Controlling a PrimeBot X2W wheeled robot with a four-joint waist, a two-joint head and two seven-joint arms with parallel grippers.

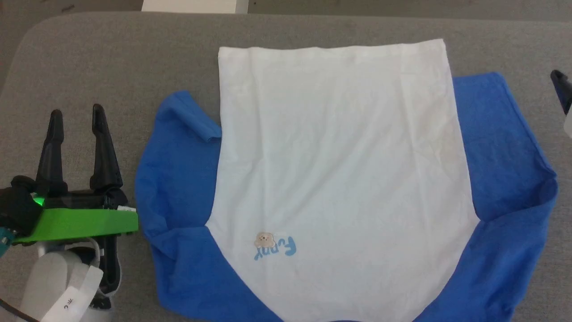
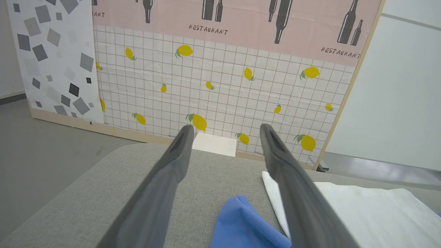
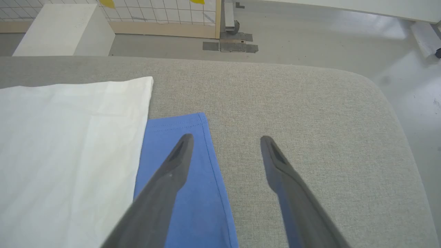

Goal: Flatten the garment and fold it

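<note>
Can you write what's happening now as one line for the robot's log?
stage: garment spread on grey surface, not folded | left gripper: open, empty, beside blue sleeve | right gripper: open, empty, at other sleeve edge

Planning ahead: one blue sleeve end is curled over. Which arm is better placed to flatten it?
Left, probably: the open left gripper sits beside the curled sleeve; the right gripper is by the other sleeve.
</note>
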